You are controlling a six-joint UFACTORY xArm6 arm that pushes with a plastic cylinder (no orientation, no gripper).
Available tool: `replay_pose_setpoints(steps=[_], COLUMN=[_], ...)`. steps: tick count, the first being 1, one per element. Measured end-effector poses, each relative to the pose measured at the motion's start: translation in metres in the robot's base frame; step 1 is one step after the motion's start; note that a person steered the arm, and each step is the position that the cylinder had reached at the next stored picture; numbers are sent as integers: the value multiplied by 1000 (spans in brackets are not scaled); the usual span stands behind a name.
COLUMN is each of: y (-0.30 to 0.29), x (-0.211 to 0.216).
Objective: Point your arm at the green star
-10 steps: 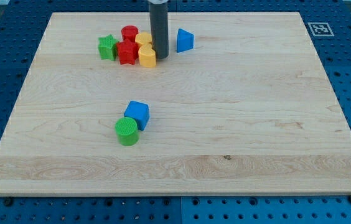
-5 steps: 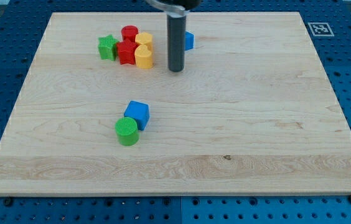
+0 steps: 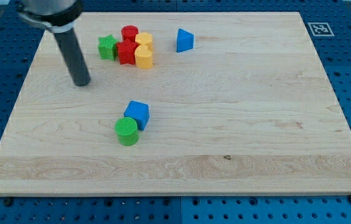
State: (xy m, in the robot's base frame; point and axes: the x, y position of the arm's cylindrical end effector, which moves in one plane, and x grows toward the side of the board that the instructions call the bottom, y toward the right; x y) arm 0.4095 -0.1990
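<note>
The green star (image 3: 106, 46) lies at the left end of a cluster near the view's top. The cluster also holds a red cylinder (image 3: 129, 33), a red star-like block (image 3: 126, 52) and two yellow blocks (image 3: 144, 55). My tip (image 3: 82, 83) rests on the board below and to the left of the green star, apart from it by about a block's width or more. The rod rises up and left from it.
A blue triangular block (image 3: 185, 40) lies right of the cluster. A blue cube (image 3: 137, 114) touches a green cylinder (image 3: 126, 132) near the board's middle-left. The wooden board (image 3: 256, 112) sits on a blue pegboard; a marker tag (image 3: 319, 28) is at its top right corner.
My tip has moved from the right side of the cluster, down and then far left, to a spot below-left of the green star. The blocks have not moved.
</note>
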Motion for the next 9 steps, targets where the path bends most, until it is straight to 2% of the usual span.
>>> replay_pose_setpoints(steps=[1,2,4,5,9], y=[-28,-45,-41,-14,26], x=[-19,-58,-139,-159,-151])
